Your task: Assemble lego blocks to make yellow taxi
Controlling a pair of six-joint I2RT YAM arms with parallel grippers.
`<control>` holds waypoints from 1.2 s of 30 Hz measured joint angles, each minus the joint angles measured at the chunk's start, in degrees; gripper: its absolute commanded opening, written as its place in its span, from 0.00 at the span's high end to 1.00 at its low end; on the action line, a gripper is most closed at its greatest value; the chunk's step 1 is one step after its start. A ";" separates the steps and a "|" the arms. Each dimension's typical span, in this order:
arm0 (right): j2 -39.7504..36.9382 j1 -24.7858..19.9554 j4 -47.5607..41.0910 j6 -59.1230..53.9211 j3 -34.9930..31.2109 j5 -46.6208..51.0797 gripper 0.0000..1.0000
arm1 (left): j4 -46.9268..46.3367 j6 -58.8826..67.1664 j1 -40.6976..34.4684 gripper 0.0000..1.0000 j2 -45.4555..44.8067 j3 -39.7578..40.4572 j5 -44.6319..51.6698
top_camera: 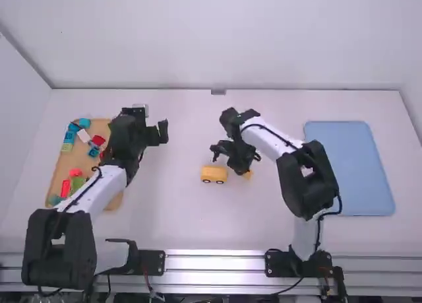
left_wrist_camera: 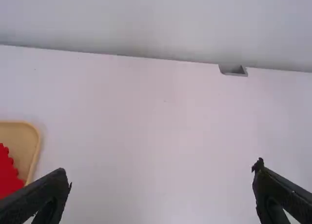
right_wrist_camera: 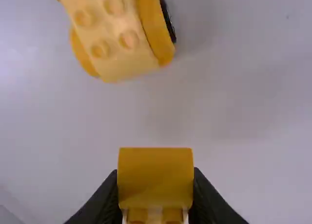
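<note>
Grasping a yellow block (right_wrist_camera: 156, 177) in the right pincer (right_wrist_camera: 156, 172), near the wheeled car (right_wrist_camera: 112, 36). Seemingly almost finished (only that block to attach), with a spread, empty left pincer (left_wrist_camera: 163, 172).

no readable text, no labels, no numbers, no signs

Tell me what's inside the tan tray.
Blocks in red, blue, green and white. The left arm covers part of the tan tray; can't tell what's under there.
</note>
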 measured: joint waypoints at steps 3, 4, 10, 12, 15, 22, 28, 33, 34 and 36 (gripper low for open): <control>0.00 -2.43 3.65 -1.49 -2.51 -0.52 1.00 | 1.95 -0.02 0.00 0.01 0.00 -0.76 0.55; 0.00 -3.15 4.17 -2.64 -2.93 -0.79 1.00 | 2.25 -0.02 0.00 0.01 0.00 -0.83 1.03; 0.00 -3.89 9.75 -8.50 -5.68 -2.27 0.94 | 2.82 0.00 0.00 0.01 0.00 -0.83 2.43; 0.00 -3.85 12.44 -11.06 -7.76 -2.21 0.94 | 2.82 0.00 0.00 0.01 0.00 -0.85 2.62; 0.00 -3.78 14.25 -13.16 -10.19 -0.79 0.93 | 2.86 -0.02 0.00 0.01 0.00 -0.85 2.60; 0.00 -2.56 16.00 -17.40 -12.63 3.87 0.02 | 2.84 -0.09 0.00 0.01 0.00 -0.83 2.60; 0.00 -0.20 16.15 -18.73 -12.81 7.23 0.01 | 2.49 -0.15 0.00 0.01 0.00 -0.83 2.58; 0.00 1.20 13.40 -18.51 -9.64 8.07 0.02 | 2.38 -0.13 0.00 0.01 0.00 -0.83 2.58; 0.00 1.25 12.26 -18.95 -8.20 7.13 0.02 | 2.32 -0.13 -0.02 0.01 0.00 -0.85 2.58; 0.00 1.07 10.21 -19.85 -5.79 5.16 0.02 | 2.14 -0.13 0.00 0.01 0.00 -0.85 2.58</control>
